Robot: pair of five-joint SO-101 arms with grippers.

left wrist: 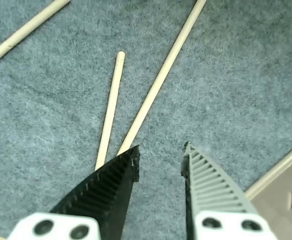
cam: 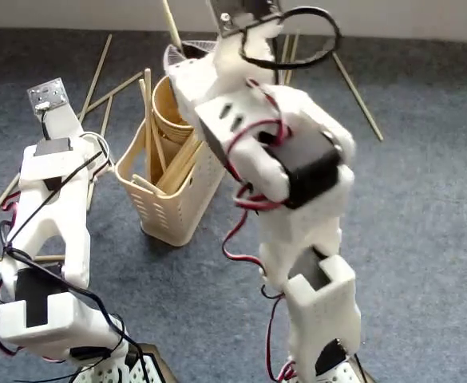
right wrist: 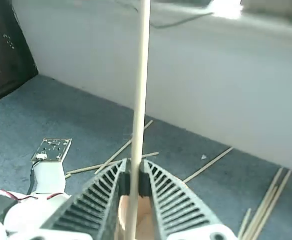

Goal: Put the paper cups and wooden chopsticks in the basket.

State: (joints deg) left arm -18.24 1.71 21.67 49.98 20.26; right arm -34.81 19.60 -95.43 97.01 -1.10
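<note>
Tightly between the right jaws sits a chopstick (right wrist: pixel 141 100).

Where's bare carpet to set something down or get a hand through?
Widest bare patch: carpet right of the right arm, below the stray chopstick. Smaller one between the two arm bases, in front of the basket. Crowded: loose chopsticks left of and behind the basket, where the left gripper hovers open.

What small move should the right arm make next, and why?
Probably draw back toward the robot, keeping the grip shut. The right gripper is shut on a wooden chopstick, held about upright, and in the high view that arm reaches past the basket, which holds a paper cup.
</note>
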